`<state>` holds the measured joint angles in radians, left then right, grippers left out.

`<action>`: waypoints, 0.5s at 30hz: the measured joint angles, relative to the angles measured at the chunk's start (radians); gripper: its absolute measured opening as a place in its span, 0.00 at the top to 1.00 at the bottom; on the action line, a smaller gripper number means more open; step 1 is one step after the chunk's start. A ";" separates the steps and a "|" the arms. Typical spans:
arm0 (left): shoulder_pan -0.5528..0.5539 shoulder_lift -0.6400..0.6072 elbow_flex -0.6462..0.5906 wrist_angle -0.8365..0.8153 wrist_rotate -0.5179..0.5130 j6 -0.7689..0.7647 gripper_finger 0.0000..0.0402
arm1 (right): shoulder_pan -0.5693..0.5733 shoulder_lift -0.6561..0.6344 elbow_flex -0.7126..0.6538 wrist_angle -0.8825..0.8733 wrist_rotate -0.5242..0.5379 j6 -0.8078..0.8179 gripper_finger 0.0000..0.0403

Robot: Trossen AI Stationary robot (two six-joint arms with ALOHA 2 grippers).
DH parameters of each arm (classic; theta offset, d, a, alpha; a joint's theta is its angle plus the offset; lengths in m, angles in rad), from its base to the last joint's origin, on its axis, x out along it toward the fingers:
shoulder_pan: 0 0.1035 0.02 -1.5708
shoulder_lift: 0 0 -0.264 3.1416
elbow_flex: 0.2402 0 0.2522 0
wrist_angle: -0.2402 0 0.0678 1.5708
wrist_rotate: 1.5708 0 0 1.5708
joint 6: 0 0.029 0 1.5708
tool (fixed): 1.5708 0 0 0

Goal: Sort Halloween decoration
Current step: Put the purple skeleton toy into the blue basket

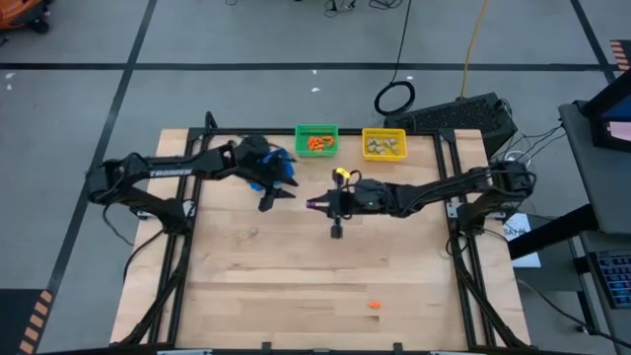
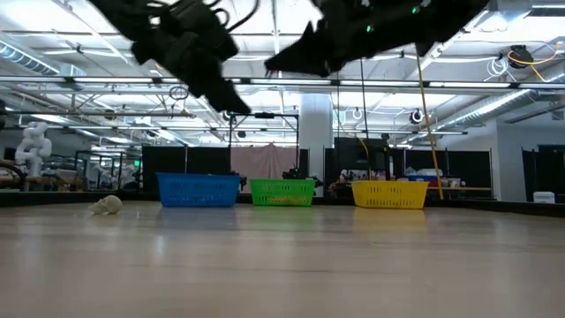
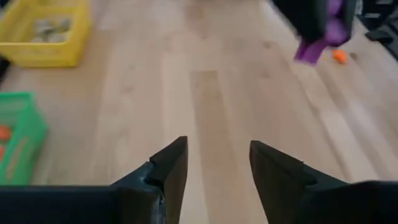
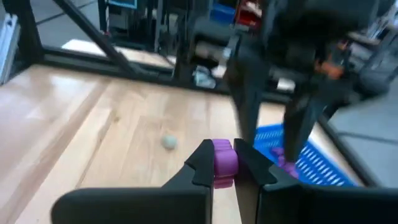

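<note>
My right pincer (image 4: 225,163) is clamped on a purple trinket (image 4: 224,159), held above the middle of the table (image 1: 296,286) so I can carry it toward the blue bin (image 4: 305,158), which sits at about ten o'clock from it, at the table's far edge. My left pincer (image 3: 217,165) hangs beside that bin with its fingers spread and nothing between them, I judge so that it is ready for the next pick.

Further out, the green bin (image 1: 316,139) holds orange pieces and the yellow bin (image 1: 384,144) pale ones, the first at twelve o'clock, the second at about two. One orange trinket (image 1: 375,305) lies loose at six o'clock, and a pale trinket (image 2: 108,205) at nine o'clock.

White lettering shows on the left arm (image 1: 168,170); I cannot read it for certain.
</note>
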<state>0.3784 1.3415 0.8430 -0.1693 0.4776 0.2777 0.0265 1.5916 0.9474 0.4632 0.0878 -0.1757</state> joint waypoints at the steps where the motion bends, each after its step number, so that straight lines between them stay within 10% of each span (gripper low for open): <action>1: 0.002 -0.027 -0.044 0.033 -0.012 -0.009 0.58 | -0.005 0.028 0.003 0.010 -0.003 0.010 0.96; 15: -0.121 -0.375 -0.399 -0.020 -0.349 -0.162 0.85 | -0.157 0.488 0.534 -0.219 0.051 0.102 0.97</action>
<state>0.2573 0.9666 0.4441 -0.1897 0.1291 0.1155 -0.1306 2.0796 1.4811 0.2445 0.1387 -0.0742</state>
